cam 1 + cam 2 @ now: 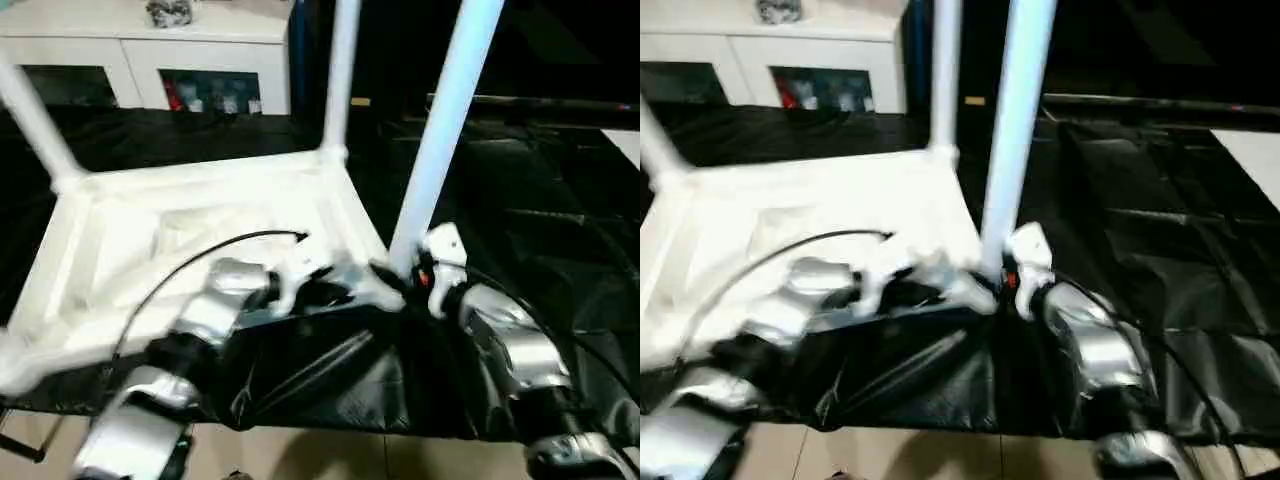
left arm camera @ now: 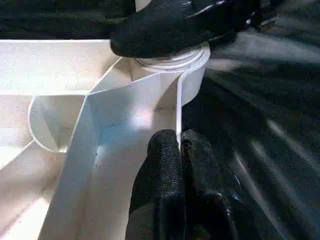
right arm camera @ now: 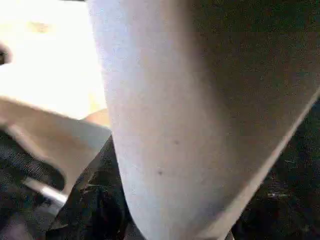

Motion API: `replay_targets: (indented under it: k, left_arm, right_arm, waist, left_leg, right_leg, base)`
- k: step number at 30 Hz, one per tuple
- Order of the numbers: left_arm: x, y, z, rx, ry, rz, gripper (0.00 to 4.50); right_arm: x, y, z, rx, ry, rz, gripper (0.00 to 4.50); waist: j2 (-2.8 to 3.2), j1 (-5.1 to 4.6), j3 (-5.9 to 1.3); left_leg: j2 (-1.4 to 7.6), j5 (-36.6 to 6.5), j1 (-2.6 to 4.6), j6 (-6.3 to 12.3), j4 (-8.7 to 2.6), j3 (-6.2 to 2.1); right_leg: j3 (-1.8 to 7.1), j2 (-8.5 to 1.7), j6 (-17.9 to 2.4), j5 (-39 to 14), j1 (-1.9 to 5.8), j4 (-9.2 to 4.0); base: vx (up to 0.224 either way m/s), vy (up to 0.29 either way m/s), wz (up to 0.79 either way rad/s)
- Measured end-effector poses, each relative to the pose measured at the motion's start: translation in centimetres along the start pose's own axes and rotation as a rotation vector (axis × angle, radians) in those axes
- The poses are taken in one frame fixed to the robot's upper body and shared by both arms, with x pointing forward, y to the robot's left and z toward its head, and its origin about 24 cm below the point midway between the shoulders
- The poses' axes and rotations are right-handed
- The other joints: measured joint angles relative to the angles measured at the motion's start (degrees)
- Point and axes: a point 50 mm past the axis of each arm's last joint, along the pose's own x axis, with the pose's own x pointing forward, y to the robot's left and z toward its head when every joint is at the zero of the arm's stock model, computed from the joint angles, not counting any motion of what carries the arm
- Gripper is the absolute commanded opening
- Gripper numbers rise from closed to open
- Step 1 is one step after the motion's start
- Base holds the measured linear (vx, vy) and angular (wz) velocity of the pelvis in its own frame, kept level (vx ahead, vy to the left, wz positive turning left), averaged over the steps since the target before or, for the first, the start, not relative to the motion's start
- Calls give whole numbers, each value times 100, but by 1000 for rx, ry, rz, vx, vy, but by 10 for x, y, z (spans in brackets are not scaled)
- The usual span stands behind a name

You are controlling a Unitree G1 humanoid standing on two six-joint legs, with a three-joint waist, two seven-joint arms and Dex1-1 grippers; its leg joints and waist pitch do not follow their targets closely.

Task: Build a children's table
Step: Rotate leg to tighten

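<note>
The children's table (image 1: 200, 240) lies upside down on the black sheet (image 1: 520, 200) that covers the surface, its ribbed underside facing up and its long axis running from the near left toward the far right. Three white legs stand up from its corner sockets: one at the far left corner (image 1: 30, 120), one at the far right corner (image 1: 340, 70), and the near right leg (image 1: 450, 110), which rises tall and leans slightly right.

The left gripper (image 2: 179, 145) sits at the top's near right edge, just beside that socket, its jaws pressed together on the thin raised rim (image 2: 178, 105). The right gripper (image 1: 425, 268) is at the foot of the near right leg, a black finger (image 2: 165, 30) curled against the tube right above the socket collar; I cannot tell how far its jaws stand apart.

No writing can be read anywhere. Beyond the surface's far edge stands a white cabinet (image 1: 150, 50) with dark glass doors. Pale floor shows below the near edge.
</note>
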Motion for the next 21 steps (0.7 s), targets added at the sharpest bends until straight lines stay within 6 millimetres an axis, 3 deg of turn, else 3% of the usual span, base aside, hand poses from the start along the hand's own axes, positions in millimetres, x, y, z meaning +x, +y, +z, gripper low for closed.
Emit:
replay_targets:
  k: [7, 9, 13, 16, 21]
  left_arm:
    - [9, 0, 3, -9, -4, 65, 0]
    - [9, -1, 4, -7, -4, 64, 0]
    - [7, 1, 3, -1, -4, 59, 0]
    - [5, 1, 3, 4, -6, 51, 0]
    - [-7, 5, 0, 39, 2, -23, 0]
  right_arm:
    - [14, 4, 3, -6, -22, -151, 209]
    - [14, 4, 3, -3, -25, -148, 272]
    - [13, 4, 3, -7, -24, -105, 280]
    - [11, 4, 4, -19, -24, -67, 318]
    - [-2, 1, 4, -79, -1, 106, 318]
  waist:
    - [15, -56, -9]
    - [15, -56, -9]
    - [12, -67, -8]
    - [12, -66, -7]
    - [9, -55, -5]
  left_leg:
    - [-1, 0, -1, 0, -3, -1]
    - [-1, 0, -1, 0, -4, -1]
    - [0, 0, -2, 0, -5, -1]
    - [0, 0, -2, 0, -11, -1]
    - [3, 0, -5, 0, -28, -1]
  right_leg:
    - [0, 0, 0, 1, -1, -2]
    - [0, 0, 0, 1, -1, -2]
    - [-1, 1, 0, 0, -3, -2]
    - [-2, 1, -1, 1, -5, -2]
    - [-5, 5, -15, 9, -10, -3]
  base:
    - [0, 0, 0]
    - [0, 0, 0]
    - [0, 0, 0]
    - [0, 0, 0]
    - [0, 0, 0]
